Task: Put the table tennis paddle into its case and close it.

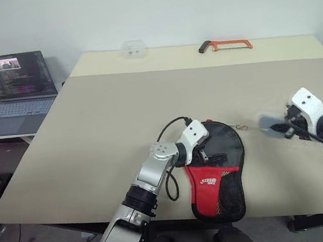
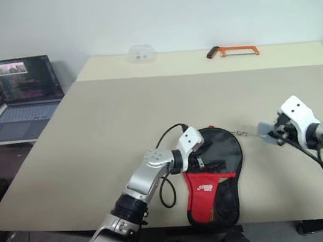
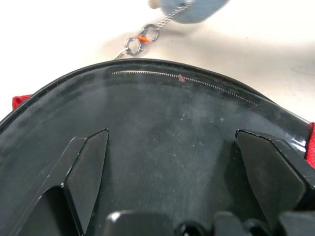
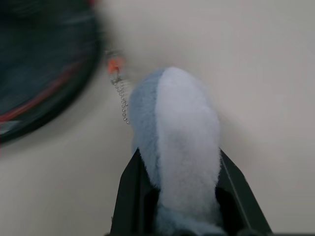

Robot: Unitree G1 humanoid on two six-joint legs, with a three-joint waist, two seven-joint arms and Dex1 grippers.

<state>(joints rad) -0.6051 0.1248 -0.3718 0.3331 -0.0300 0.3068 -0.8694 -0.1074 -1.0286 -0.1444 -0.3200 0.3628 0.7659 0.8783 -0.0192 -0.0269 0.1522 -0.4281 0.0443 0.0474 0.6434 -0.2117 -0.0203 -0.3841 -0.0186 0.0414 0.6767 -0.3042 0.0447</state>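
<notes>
A lab or test room: a broad beige table (image 1: 119, 121) against a bare white wall (image 1: 192, 1), a hacksaw (image 1: 226, 44) at its far edge, and an open laptop (image 1: 16, 94) on a side stand trailing cables.

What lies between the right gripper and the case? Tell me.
A thin chain with an orange link runs over bare table from the case to the grey-blue plush lump the right gripper holds; the right wrist view shows it.
</notes>
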